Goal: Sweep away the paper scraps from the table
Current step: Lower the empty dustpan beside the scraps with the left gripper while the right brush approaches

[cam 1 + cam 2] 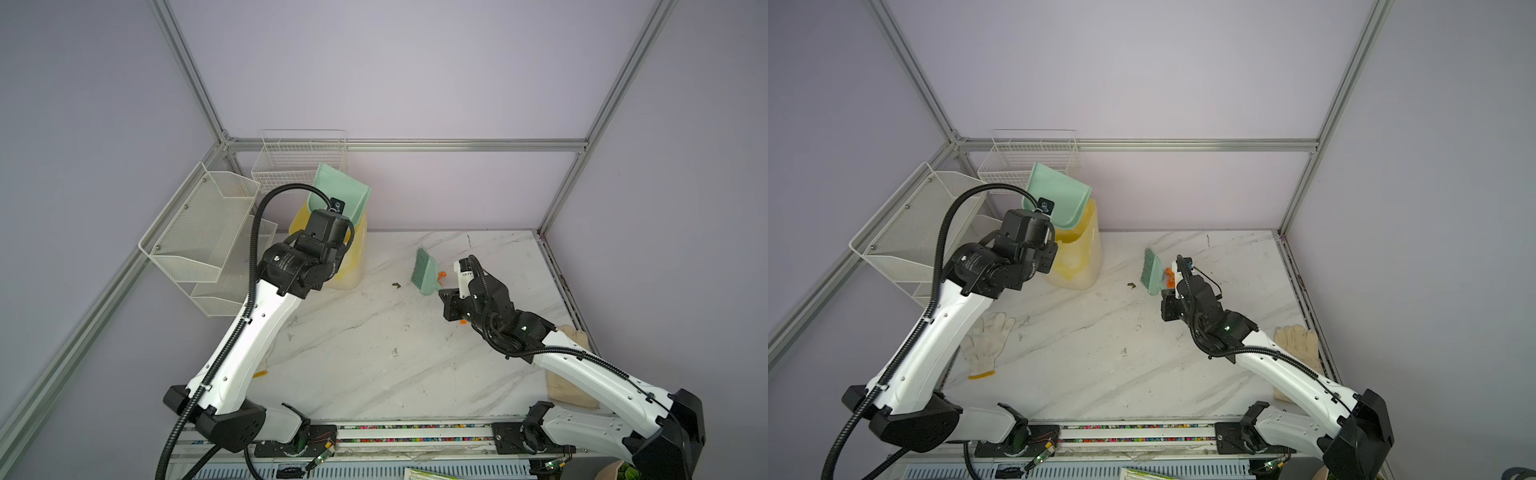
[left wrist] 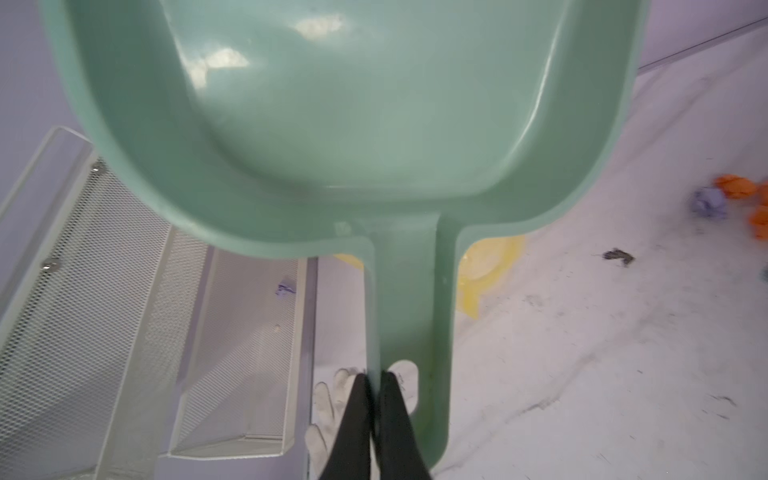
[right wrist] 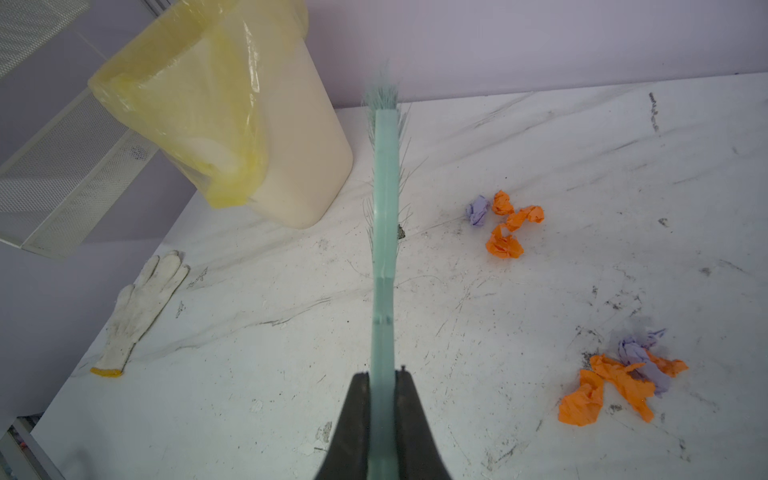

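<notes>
- Your left claw (image 2: 376, 376) clamps the mint-green plastic dustpan (image 2: 332, 104).
- Your right claw (image 3: 382, 374) grips the green bristle brush (image 3: 384, 187).
- Orange, lilac paper scraps (image 1: 1168, 272) lie on the white marble tabletop (image 1: 1100, 353), at the brush's 3 o'clock.

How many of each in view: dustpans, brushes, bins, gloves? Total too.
dustpan: 1
brush: 1
bin: 1
gloves: 2
Total: 5
</notes>
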Robot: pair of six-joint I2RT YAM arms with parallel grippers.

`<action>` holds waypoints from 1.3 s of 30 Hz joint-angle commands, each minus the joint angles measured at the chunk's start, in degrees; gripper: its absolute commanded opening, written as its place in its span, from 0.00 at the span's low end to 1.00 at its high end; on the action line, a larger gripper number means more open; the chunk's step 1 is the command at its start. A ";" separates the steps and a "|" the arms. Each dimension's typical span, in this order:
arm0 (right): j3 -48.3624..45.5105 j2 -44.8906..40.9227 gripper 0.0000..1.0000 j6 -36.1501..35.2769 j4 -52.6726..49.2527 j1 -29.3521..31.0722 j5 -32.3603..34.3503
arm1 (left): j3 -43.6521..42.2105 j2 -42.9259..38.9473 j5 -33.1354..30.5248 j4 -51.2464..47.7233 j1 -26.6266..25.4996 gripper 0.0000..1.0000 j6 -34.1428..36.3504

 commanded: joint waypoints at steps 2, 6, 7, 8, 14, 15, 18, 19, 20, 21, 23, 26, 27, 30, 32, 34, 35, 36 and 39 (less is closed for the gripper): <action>3.66 0.57 0.00 -1.36 -2.38 -0.06 3.62 | -2.59 -2.41 17.80 -3.90 -0.88 0.00 -5.95; 6.55 2.99 0.00 -3.12 -5.10 -0.07 4.89 | -9.25 -3.31 23.94 -2.53 -1.39 0.00 -6.82; 7.54 3.75 0.00 -3.48 -6.39 -0.07 5.02 | -10.83 -3.60 26.00 -2.16 -1.63 0.00 -7.16; 8.62 4.38 0.00 -3.56 -7.52 -0.07 5.34 | -12.24 -3.92 28.29 -1.69 -1.84 0.00 -7.47; 12.53 4.92 0.00 -3.01 -16.11 -1.51 6.93 | -19.16 -5.86 33.66 1.52 -3.00 0.00 -7.52; 13.09 4.80 0.00 -2.52 -17.10 -2.09 5.51 | -19.63 -5.79 34.30 1.84 -3.04 0.00 -7.48; 13.30 3.45 0.00 -1.34 -17.66 -2.86 3.57 | -20.94 -4.72 36.87 3.19 -3.60 0.00 -7.91; 13.40 2.99 0.00 -0.99 -18.01 -3.12 3.80 | -21.19 -4.21 37.78 3.66 -3.91 0.00 -7.93; 13.63 2.71 0.00 -0.77 -18.66 -3.59 4.00 | -21.47 -3.60 38.39 4.03 -4.29 0.00 -8.07; 13.98 2.60 0.00 -0.71 -19.47 -4.12 4.07 | -21.76 -3.12 38.89 4.46 -4.69 0.00 -8.10; 14.80 2.60 0.00 -1.10 -21.12 -5.50 3.22 | -22.55 -2.04 40.09 5.54 -5.41 0.00 -7.62; 16.33 3.26 0.00 -1.12 -23.52 -7.24 2.13 | -23.14 -0.17 40.68 6.63 -6.28 0.00 -7.19; 16.98 3.49 0.00 -1.13 -24.37 -7.59 2.03 | -23.15 0.34 40.92 6.87 -6.42 0.00 -7.05; 19.12 3.85 0.00 -2.37 -26.62 -8.60 2.68 | -23.46 1.79 40.77 8.21 -7.09 0.00 -7.25; 19.27 3.79 0.00 -5.19 -26.65 -10.07 1.52 | -24.12 1.82 41.17 9.11 -7.34 0.00 -7.61; 19.80 4.32 0.00 -7.42 -27.52 -11.85 0.83 | -25.31 3.68 41.07 9.97 -7.55 0.00 -7.95; 20.46 4.72 0.00 -8.55 -28.47 -12.65 0.96 | -26.30 3.54 41.17 10.64 -7.57 0.00 -8.29; 20.77 5.11 0.00 -9.45 -28.98 -13.24 1.06 | -27.02 3.36 41.24 11.38 -7.75 0.00 -8.57; 21.78 6.27 0.00 -12.39 -30.36 -14.77 1.36 | -28.50 3.60 43.05 12.47 -8.25 0.00 -9.40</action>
